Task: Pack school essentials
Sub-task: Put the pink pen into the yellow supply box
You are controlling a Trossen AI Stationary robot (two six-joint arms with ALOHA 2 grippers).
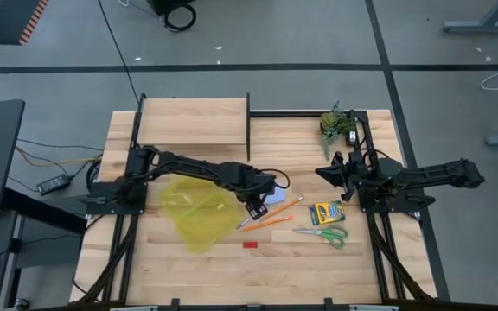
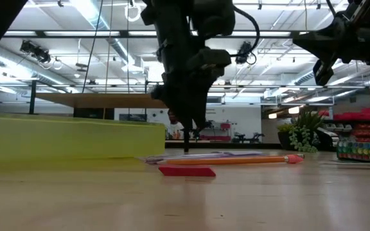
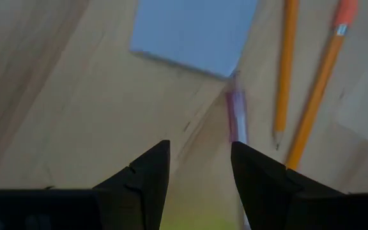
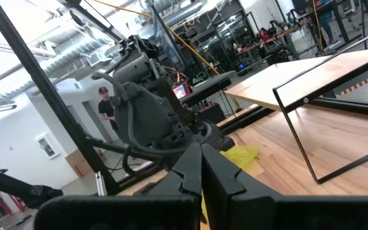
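My left gripper (image 1: 253,208) hangs open, pointing steeply down, just above the table between the yellow pouch (image 1: 194,212) and the pale blue note pad (image 1: 275,198). In the left wrist view its fingers frame bare wood, short of the note pad (image 3: 193,30), a purple pencil (image 3: 237,118) and two orange pencils (image 3: 285,70). The crayon box (image 1: 327,212), green-handled scissors (image 1: 323,233) and red eraser (image 1: 250,244) lie flat on the table to the right and near side. My right gripper (image 1: 328,173) waits shut, held up at the right.
A raised wooden shelf (image 1: 194,122) on a black frame stands at the far left. A leafy green clump (image 1: 337,123) sits at the far right corner. Bare wood lies along the table's near edge (image 1: 258,281). A person (image 4: 107,105) stands in the room beyond.
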